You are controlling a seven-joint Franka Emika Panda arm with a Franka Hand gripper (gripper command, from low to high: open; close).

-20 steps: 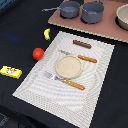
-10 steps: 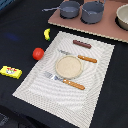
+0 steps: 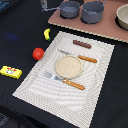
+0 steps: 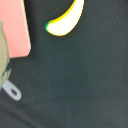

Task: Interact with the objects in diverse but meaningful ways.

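1. At the far left of the exterior view, a flat yellow packet with red marks (image 3: 10, 72) lay on the black tabletop (image 3: 20, 25), well apart from everything else.
2. To its right sat a round red toy tomato (image 3: 38, 53), just off the edge of a pale woven rectangular placemat (image 3: 95, 97).
3. Beyond the tomato, a small curved yellow toy banana (image 3: 47, 34) rested on the black surface near the mat's far corner; the wrist view showed the same banana (image 4: 65, 21) with a green tip, lying on dark cloth beside a salmon-pink flat board (image 4: 14, 27).
4. On the mat, an orange-handled metal fork (image 3: 64, 81) lay on the near side of a round tan plate (image 3: 68, 67).
5. An orange-handled knife (image 3: 80, 57) lay on the far side of that plate, close to its rim.
6. A brown toy sausage stick (image 3: 82, 44) lay on the mat past the knife, apart from it.
7. Further back, on the pinkish-brown board (image 3: 100, 27), stood a dark grey long-handled pan (image 3: 69, 9).
8. Just to its right stood a dark grey pot (image 3: 93, 12).
9. At the exterior view's right edge, a pale round bowl (image 3: 123, 17) was cut off by the frame.
10. I could not see the robot's gripper in either view, so I cannot tell how its fingers stood.
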